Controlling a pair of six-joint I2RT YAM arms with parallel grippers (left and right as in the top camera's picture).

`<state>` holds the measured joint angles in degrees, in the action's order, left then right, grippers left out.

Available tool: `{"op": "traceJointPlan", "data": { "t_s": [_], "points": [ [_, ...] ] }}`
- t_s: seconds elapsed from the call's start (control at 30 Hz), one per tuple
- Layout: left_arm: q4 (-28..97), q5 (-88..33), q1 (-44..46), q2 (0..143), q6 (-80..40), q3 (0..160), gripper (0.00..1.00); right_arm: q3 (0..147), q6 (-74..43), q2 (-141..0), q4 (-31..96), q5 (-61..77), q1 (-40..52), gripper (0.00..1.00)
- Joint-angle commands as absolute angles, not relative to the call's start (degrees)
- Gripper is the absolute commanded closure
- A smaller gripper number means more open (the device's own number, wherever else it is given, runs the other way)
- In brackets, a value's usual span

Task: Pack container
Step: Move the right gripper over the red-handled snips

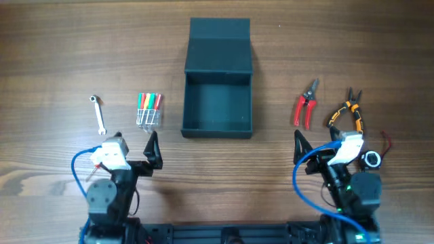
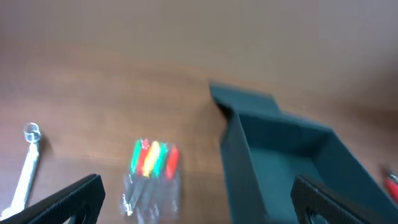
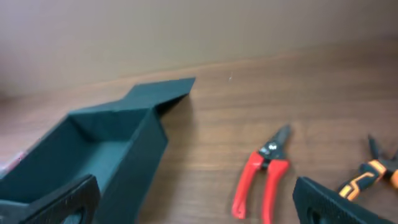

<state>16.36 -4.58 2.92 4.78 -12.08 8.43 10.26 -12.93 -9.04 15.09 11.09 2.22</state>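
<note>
1. Table (image 1: 54, 54): brown wood, clear grain, low sheen.
2. Container (image 1: 217, 129): dark teal-grey, matt, smooth walls and flap; material not determinable.
3. Wrench (image 1: 99, 116): bare silvery metal, bright finish.
4. Packet (image 1: 148, 112): clear, glossy plastic film; the items inside have green, yellow and red plastic-looking handles.
5. Cutters (image 1: 307, 100): smooth red coating on the handles, grey metal jaws.
6. Pliers (image 1: 349, 107): orange-and-black grips, dark metal tips.
7. Left gripper (image 2: 198, 183) and right gripper (image 3: 196, 182): fingers (image 2: 68, 202) black, matt, finely ridged, plastic-looking.
</note>
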Motion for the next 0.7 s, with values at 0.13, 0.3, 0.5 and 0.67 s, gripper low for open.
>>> {"op": "traceJointPlan", "data": {
  "t_s": [0.13, 0.3, 0.5, 0.67],
  "points": [
    [36.9, -8.6, 3.1, 24.6, -17.0, 35.1, 0.0, 48.7, -16.7, -36.3, 45.3, 16.1, 2.6, 0.0],
    [54.0, -10.3, 3.1, 39.6, -16.8, 51.8, 0.0, 71.9, -16.3, -52.9, 68.8, 12.1, 2.6, 0.0],
    [68.2, -11.2, 3.1, 52.4, -16.8, 65.4, 0.0, 84.2, -10.9, -63.4, 78.6, 17.9, 2.6, 0.0],
    [70.3, -12.4, 3.1, 55.5, -16.7, 66.1, 0.0, 86.7, -17.2, -70.3, 83.2, 3.0, 2.6, 0.0]
  ]
}}
